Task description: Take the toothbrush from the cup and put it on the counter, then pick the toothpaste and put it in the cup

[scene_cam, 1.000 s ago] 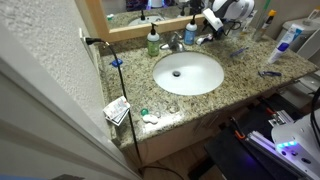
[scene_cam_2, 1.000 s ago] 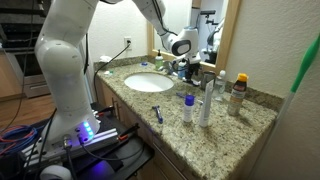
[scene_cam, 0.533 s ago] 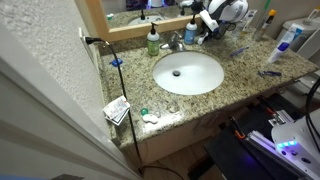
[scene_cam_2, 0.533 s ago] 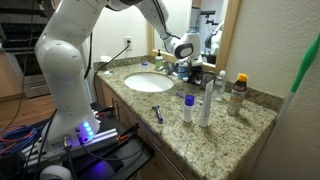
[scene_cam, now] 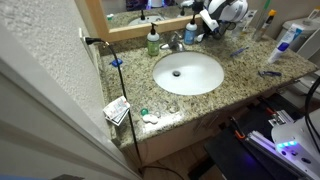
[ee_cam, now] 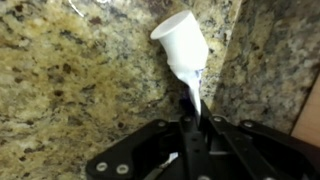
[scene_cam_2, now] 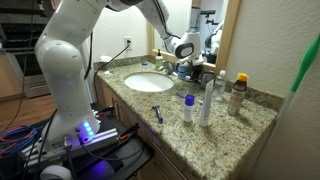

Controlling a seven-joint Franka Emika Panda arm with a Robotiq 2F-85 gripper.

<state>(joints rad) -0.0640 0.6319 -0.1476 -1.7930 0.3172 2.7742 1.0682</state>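
The wrist view shows a white toothpaste [ee_cam: 182,45] tube lying on the speckled granite counter [ee_cam: 60,70], cap end pointing away. My gripper [ee_cam: 195,118] is shut on the tube's flat tail end. Both exterior views place the gripper [scene_cam: 208,25] [scene_cam_2: 190,63] low at the back of the counter, by the mirror and just beside the faucet. A slim light blue toothbrush [scene_cam: 237,52] lies on the counter near the gripper. A small grey cup [scene_cam_2: 222,82] stands a little beyond the gripper, by the wall.
An oval white sink [scene_cam: 187,72] fills the middle of the counter. Green and blue pump bottles [scene_cam: 153,41] stand behind the sink. A small dark blue item [scene_cam: 268,72] [scene_cam_2: 157,112] lies near the front edge. Several bottles [scene_cam_2: 207,100] stand at the counter's end.
The jaws have come together on the tail of the toothpaste tube. The arm has barely shifted at the back of the counter.
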